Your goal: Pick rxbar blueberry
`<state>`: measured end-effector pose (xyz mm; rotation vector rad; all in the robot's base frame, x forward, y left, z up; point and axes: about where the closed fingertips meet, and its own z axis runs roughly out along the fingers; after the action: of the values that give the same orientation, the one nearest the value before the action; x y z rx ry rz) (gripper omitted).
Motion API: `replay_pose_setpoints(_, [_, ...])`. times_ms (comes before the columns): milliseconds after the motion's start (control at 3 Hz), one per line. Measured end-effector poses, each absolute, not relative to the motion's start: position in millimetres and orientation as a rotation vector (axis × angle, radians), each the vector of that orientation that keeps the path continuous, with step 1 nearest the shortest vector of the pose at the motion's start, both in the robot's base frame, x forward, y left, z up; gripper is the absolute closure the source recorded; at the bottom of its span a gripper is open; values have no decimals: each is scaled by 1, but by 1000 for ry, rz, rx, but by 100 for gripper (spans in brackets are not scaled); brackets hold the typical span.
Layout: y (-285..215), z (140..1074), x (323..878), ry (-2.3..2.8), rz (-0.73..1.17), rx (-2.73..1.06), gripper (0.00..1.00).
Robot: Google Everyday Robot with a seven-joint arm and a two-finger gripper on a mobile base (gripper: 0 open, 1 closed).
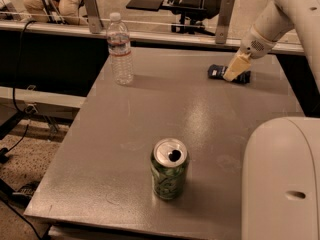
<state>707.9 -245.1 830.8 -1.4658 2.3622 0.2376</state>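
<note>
The rxbar blueberry (218, 72) is a flat dark navy wrapper lying on the grey table (200, 119) at the far right. My gripper (236, 68) comes down from the white arm at the upper right and its pale fingers (235, 66) cover the bar's middle, at or just above it. Only the bar's two ends show, left and right of the fingers.
A green soda can (170, 169) with an open top stands near the table's front edge. A clear water bottle (120, 49) stands at the far left. The robot's white body (282, 179) fills the lower right. A rail with posts runs behind the table.
</note>
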Motion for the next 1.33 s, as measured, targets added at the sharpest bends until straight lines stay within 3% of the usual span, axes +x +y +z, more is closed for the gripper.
replay_pose_setpoints(667, [-209, 902, 676, 2175, 409, -1492, 100])
replay_pose_setpoints(1333, [-175, 967, 664, 2019, 432, -1497, 100])
